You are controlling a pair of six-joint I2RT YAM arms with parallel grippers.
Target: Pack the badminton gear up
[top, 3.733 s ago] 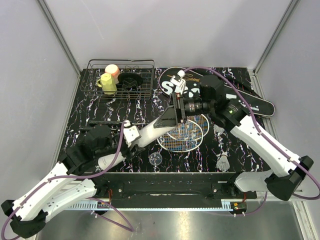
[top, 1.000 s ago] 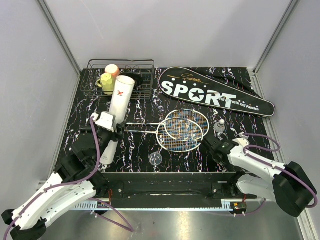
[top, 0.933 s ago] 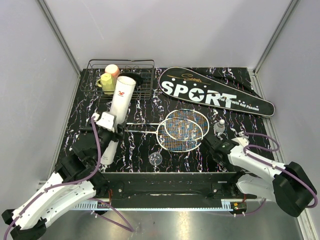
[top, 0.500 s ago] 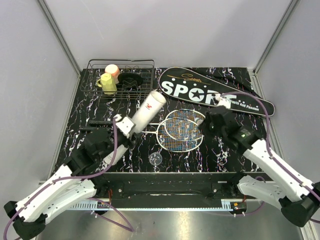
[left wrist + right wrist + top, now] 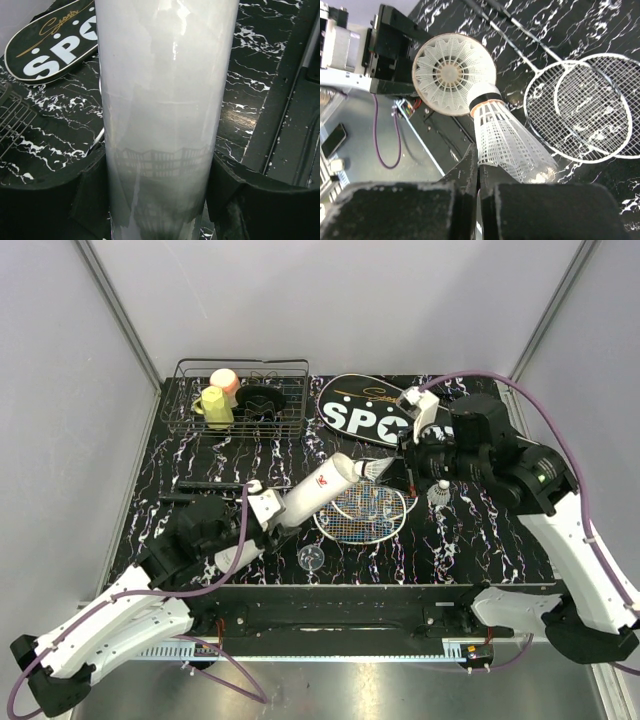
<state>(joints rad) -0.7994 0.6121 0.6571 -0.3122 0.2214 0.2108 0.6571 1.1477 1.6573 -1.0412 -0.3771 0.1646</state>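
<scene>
Black surface [image 5: 480,540] with white veining here. Far left sits a wire basket [image 5: 243,362], far right the black SPORT bag [image 5: 355,412]. In the middle two rackets [image 5: 360,515] lie with heads overlapping, handles pointing left, a loose shuttlecock [image 5: 439,496] just right of them, a small clear lid [image 5: 310,558] by the near edge

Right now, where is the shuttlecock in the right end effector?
Top view, centre-right: the shuttlecock sits at the mouth of the white tube, above the racket heads.
</scene>
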